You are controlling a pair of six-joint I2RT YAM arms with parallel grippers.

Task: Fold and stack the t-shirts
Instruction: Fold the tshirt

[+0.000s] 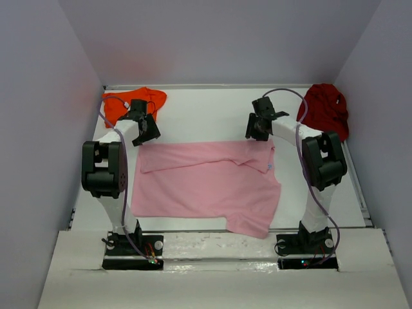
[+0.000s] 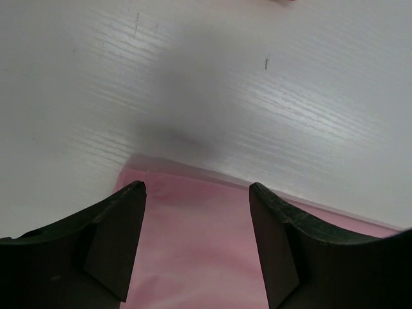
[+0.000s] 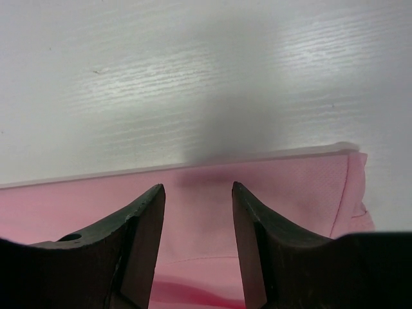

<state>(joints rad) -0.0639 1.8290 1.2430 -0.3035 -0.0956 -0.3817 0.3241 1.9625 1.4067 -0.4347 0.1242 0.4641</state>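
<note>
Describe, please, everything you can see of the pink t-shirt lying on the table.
The pink t-shirt is plain, soft, light-pink cloth, spread nearly flat across the middle of the white table. Its far part is folded over, and one corner trails toward the near right. The left gripper and right gripper stand open above its far edge, not gripping it.

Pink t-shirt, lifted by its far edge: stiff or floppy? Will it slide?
Likely floppy: the pink t-shirt lies flat with a folded-over far edge and soft creases, so it should drape and sag between grip points. It is probably light, since the cloth looks thin. It may slide easily when dragged, since the white table looks smooth.
</note>
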